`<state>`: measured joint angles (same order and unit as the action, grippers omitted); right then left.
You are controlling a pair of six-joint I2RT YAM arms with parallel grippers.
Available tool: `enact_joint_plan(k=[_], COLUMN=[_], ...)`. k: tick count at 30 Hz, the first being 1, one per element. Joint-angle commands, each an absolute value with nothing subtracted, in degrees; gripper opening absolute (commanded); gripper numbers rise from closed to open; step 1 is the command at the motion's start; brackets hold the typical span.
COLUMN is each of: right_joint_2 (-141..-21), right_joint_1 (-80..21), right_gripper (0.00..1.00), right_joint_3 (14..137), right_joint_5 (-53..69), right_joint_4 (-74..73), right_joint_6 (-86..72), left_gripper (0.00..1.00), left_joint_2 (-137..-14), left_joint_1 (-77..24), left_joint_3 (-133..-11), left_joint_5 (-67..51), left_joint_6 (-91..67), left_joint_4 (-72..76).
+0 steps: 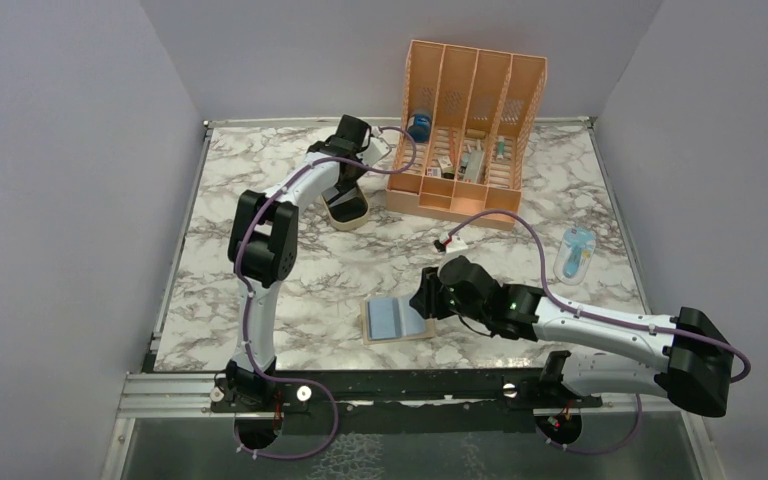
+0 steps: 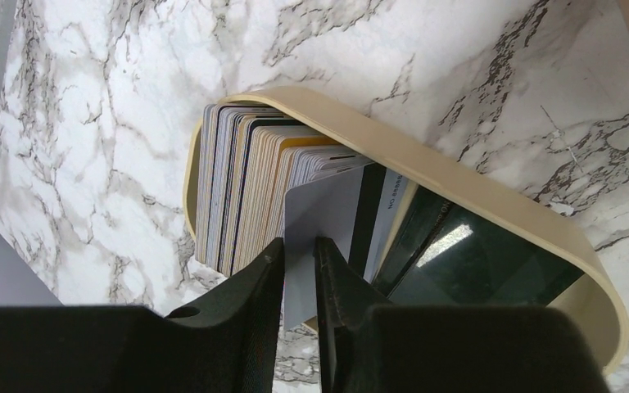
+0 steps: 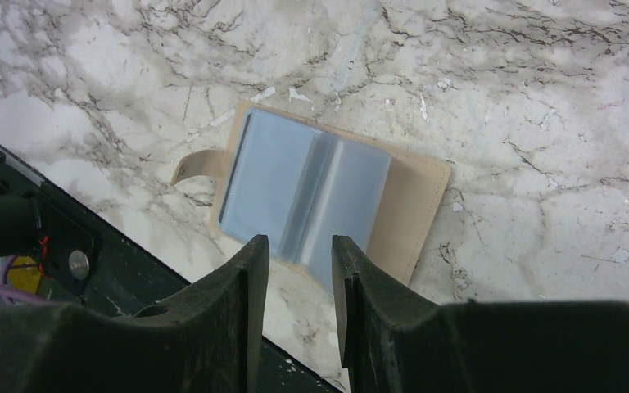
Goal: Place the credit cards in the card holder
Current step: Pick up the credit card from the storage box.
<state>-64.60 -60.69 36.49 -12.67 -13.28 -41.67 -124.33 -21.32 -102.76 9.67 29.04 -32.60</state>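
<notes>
Your left tool [image 2: 299,252] was closing on one grey credit card [image 2: 328,209] standing in the oval tray [image 2: 459,184] (upper centre, top view). Your right tool [image 3: 299,246] hung spread over the open card holder [image 3: 311,184], flat on the bench [image 3: 540,98], lower centre.

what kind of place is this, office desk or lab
Most likely a robot lab test cell, not an office: a marble-patterned table boxed in by plain grey walls, a left arm and right arm bolted at its near edge, and staged props like the orange organizer.
</notes>
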Motion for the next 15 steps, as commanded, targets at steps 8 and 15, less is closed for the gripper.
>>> enact_joint_plan(k=[8, 15], right_joint_2=[-63.2, -62.3], right_joint_1=[-60.8, -60.9], right_gripper=[0.35, 0.35], right_joint_3=[38.1, 37.7], right_joint_5=[-13.4, -11.6], right_joint_4=[-12.8, -12.9], right_joint_6=[-41.3, -41.6], left_gripper=[0.04, 0.00], left_joint_2=[-121.6, -117.2], left_joint_1=[-23.1, -23.2], left_joint_3=[-106.3, -106.9], left_joint_5=[13.0, 4.4], left_joint_6=[26.8, 17.3], left_joint_4=[-34.2, -37.1])
